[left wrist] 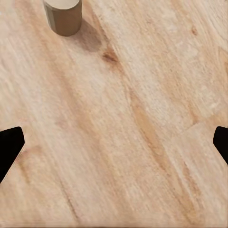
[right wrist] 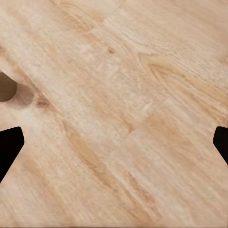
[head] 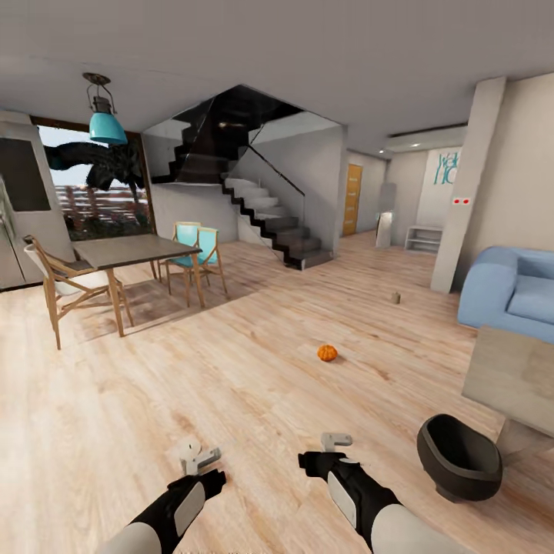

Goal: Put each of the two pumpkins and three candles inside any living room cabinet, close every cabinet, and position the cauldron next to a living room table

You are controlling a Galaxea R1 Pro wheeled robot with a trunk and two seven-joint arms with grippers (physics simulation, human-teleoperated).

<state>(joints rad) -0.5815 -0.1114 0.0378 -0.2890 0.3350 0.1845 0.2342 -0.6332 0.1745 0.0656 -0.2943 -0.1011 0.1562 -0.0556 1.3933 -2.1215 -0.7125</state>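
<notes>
Floorboards point(head: 254, 369) of pale wood run across the whole open room in the head view. At the far left stands a dining table point(head: 131, 250) with a grey top, a wooden armchair point(head: 58, 281) at its near end and two turquoise chairs point(head: 196, 250) behind it; a blue pendant lamp point(head: 106, 123) hangs above, before a dark window. Further right, a black-and-white staircase point(head: 265, 211) climbs against the back wall.

Low in the picture, the left hand point(head: 198, 455) hangs over bare floor with nothing in it. In the left wrist view its dark fingertips point(left wrist: 9, 147) sit at opposite edges of the frame, spread wide, and a small tan cylinder point(left wrist: 63, 16) stands upright on the boards beyond them. It cannot be told whether this is a candle.

Near the middle of the floor, well ahead of both arms, lies one pumpkin point(head: 327, 352), orange and alone. The right hand point(head: 336, 442) is likewise empty, its fingertips point(right wrist: 9, 147) spread wide over plain boards in the right wrist view.

Farther back a small brownish object point(head: 395, 297) stands on the floor, too small to identify. Just right of the right arm sits the dark round cauldron point(head: 458, 458), close to a pale wooden table point(head: 512, 377), with a blue sofa point(head: 512, 292) behind that.
</notes>
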